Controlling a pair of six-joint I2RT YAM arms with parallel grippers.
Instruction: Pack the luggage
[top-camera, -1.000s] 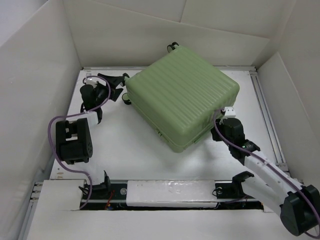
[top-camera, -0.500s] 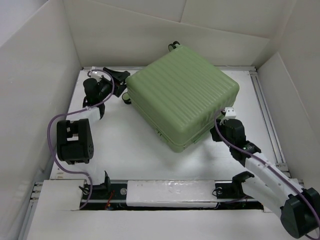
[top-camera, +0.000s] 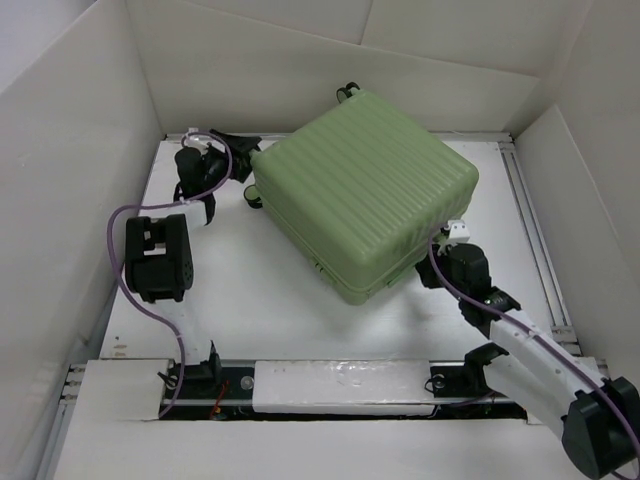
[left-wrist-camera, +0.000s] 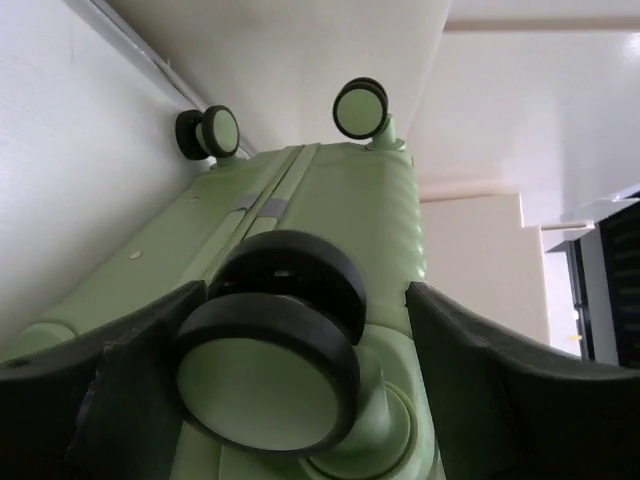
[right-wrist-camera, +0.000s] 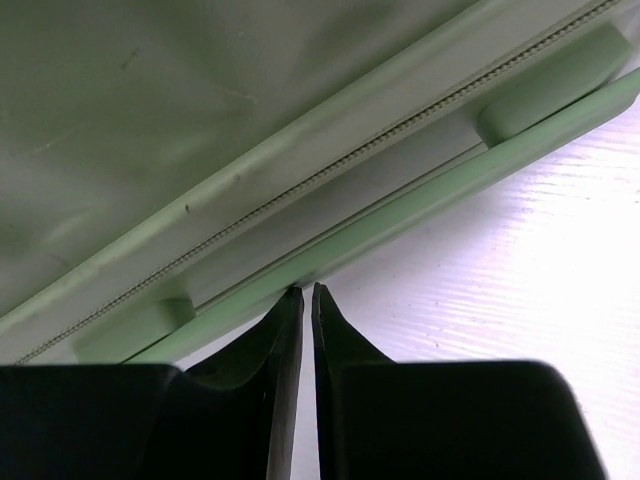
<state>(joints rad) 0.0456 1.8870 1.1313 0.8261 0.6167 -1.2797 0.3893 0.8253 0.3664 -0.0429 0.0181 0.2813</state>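
Observation:
The luggage (top-camera: 365, 190) is a pale green ribbed suitcase lying closed and flat at the back middle of the white table. My left gripper (top-camera: 240, 170) is at its left corner. In the left wrist view the gripper (left-wrist-camera: 300, 295) stands open around a black caster wheel (left-wrist-camera: 265, 385). The left finger (left-wrist-camera: 130, 400) is against the wheel and the right finger (left-wrist-camera: 480, 380) is apart from it. My right gripper (top-camera: 432, 262) is low at the luggage's near right side. Seen from the right wrist, it (right-wrist-camera: 308, 290) is shut, its tips touching the lower shell edge below the zipper seam (right-wrist-camera: 330, 175).
White walls (top-camera: 80, 150) box the table in on the left, back and right. Two more caster wheels (left-wrist-camera: 210, 130) (left-wrist-camera: 360, 105) stick out at the luggage's far end, close to the back wall. A metal rail (top-camera: 530, 220) runs along the right side, another along the near edge (top-camera: 340, 385).
My left arm has swung toward the back and right, bringing its gripper onto the luggage's corner wheel, with the jaws a little narrower. The right gripper has slid slightly nearer along the luggage's edge.

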